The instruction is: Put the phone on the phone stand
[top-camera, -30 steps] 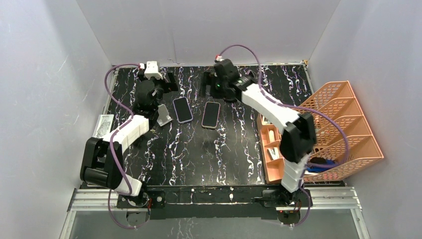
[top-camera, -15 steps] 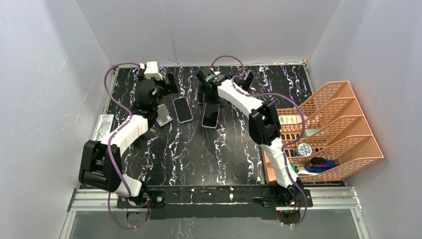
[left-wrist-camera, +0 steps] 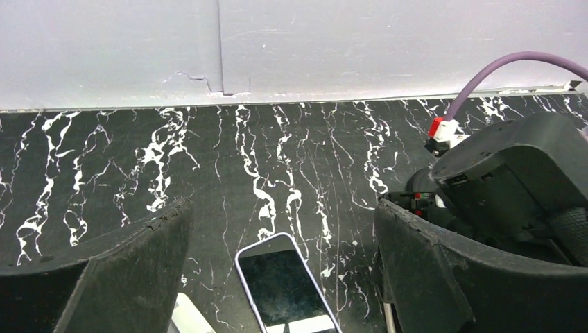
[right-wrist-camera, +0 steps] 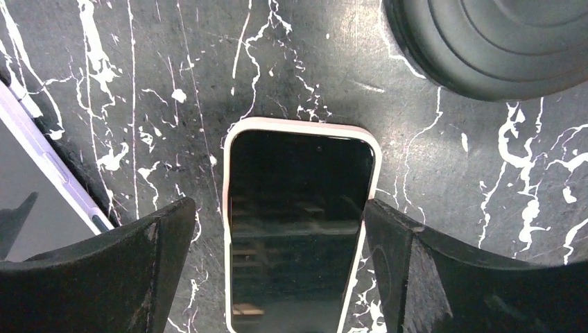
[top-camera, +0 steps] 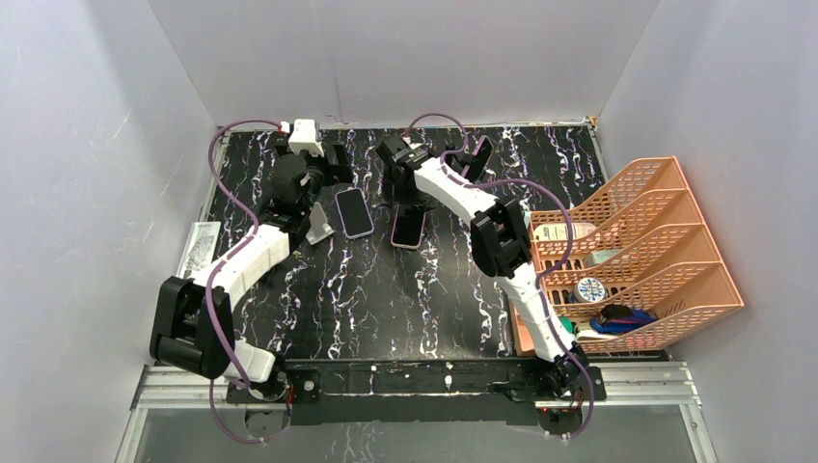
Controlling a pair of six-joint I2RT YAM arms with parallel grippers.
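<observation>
A pink-cased phone (top-camera: 407,227) lies flat, screen up, on the black marble table. In the right wrist view the phone (right-wrist-camera: 298,236) lies between my open right gripper's (right-wrist-camera: 279,208) fingers, whose tips flank its upper half. From above, the right gripper (top-camera: 400,188) hovers over the phone's far end. A lavender-cased phone (top-camera: 354,212) lies to the left of the pink one, also seen from the left wrist (left-wrist-camera: 288,291). A pale grey phone stand (top-camera: 318,224) stands left of it. My left gripper (top-camera: 326,166) is open and empty beyond the lavender phone.
An orange tiered file rack (top-camera: 641,251) with small items fills the right side. A black ridged round object (right-wrist-camera: 485,41) sits just beyond the pink phone, to its right. A paper label (top-camera: 201,243) lies at the left table edge. Walls enclose the table.
The right arm came down over the pink phone's far end. The left gripper shifted slightly right.
</observation>
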